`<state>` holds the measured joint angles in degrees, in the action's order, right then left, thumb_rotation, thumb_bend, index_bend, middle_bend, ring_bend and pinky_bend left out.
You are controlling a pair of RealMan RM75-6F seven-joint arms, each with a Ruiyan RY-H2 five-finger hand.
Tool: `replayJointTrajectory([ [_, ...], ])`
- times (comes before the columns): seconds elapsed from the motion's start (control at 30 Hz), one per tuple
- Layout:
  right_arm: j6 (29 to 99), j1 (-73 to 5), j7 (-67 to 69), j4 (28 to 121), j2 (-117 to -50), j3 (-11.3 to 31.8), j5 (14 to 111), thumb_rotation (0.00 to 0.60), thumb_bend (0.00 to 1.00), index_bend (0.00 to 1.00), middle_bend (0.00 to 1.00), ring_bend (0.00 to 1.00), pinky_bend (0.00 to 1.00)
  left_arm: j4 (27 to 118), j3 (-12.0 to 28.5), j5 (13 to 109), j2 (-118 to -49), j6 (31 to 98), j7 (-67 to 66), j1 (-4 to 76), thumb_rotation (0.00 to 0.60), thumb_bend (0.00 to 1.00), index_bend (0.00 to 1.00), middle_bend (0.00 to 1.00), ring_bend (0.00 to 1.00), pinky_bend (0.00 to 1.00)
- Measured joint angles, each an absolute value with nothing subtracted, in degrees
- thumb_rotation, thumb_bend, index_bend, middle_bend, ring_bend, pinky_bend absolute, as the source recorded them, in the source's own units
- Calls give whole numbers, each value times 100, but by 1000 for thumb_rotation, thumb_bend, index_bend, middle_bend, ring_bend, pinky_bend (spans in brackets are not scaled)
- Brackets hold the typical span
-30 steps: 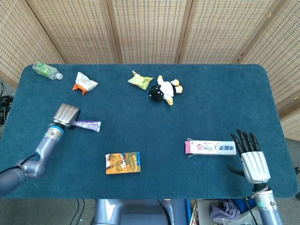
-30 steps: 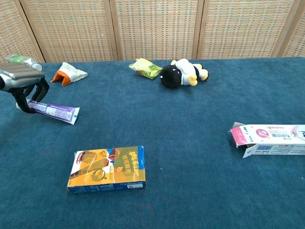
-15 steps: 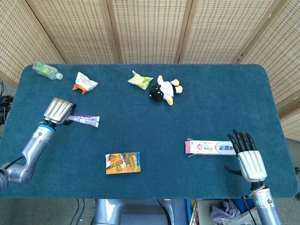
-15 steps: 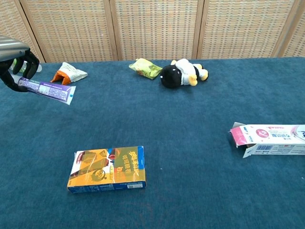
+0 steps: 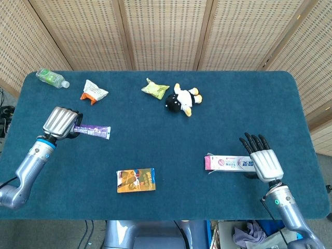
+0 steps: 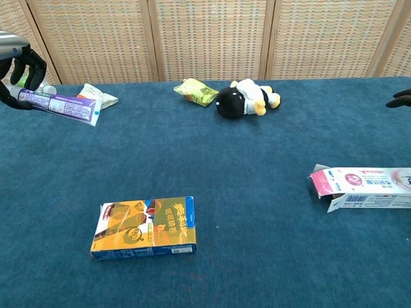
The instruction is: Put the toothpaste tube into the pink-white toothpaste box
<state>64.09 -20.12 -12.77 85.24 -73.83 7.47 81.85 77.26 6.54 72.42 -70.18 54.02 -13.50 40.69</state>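
Holding the purple tube (image 5: 92, 129) up off the table (image 5: 155, 145), my left hand (image 5: 61, 123) grips one end. My right hand (image 5: 262, 162) hangs open-fingered over the box (image 5: 231, 163), at its far end. The print on both is too small to read.

bare cloth lies between toothpaste tube (image 5: 92, 129) and pink-white box (image 5: 231, 163); orange box (image 5: 136, 180) sits beside that path.

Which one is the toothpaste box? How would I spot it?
Look at the blue table, near its right front corner, by the right hand. The toothpaste box is the long pink-and-white one lying flat with an open flap; the other box is orange.
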Motion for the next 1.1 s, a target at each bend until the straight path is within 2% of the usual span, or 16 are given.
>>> replayJointTrajectory([
  [0.13, 5942, -2270, -1619, 8565, -7342, 834, 7749, 600, 0, 89, 0, 0, 0, 7827, 684, 7258, -6947, 5443, -1368, 4063, 600, 288, 792, 670, 557, 576],
  [0.3, 5755, -2385, -1792, 8577, -7443, 834, 7457, 600, 0, 112, 0, 0, 0, 7909, 707, 7253, -6866, 5458, -1390, 4055, 600, 288, 792, 670, 558, 576],
  [0.8, 5738, -2345, -1728, 8353, -7744, 593, 7276, 600, 0, 157, 31, 0, 0, 8028, 738, 7213, -6786, 5459, -1440, 4038, 600, 288, 792, 670, 558, 576],
  [1.1, 5631, -2513, -1641, 8209, -7993, 679, 7165, 600, 0, 207, 76, 0, 0, 8026, 754, 7200, -6799, 5478, -1435, 4025, 600, 288, 792, 670, 558, 576],
])
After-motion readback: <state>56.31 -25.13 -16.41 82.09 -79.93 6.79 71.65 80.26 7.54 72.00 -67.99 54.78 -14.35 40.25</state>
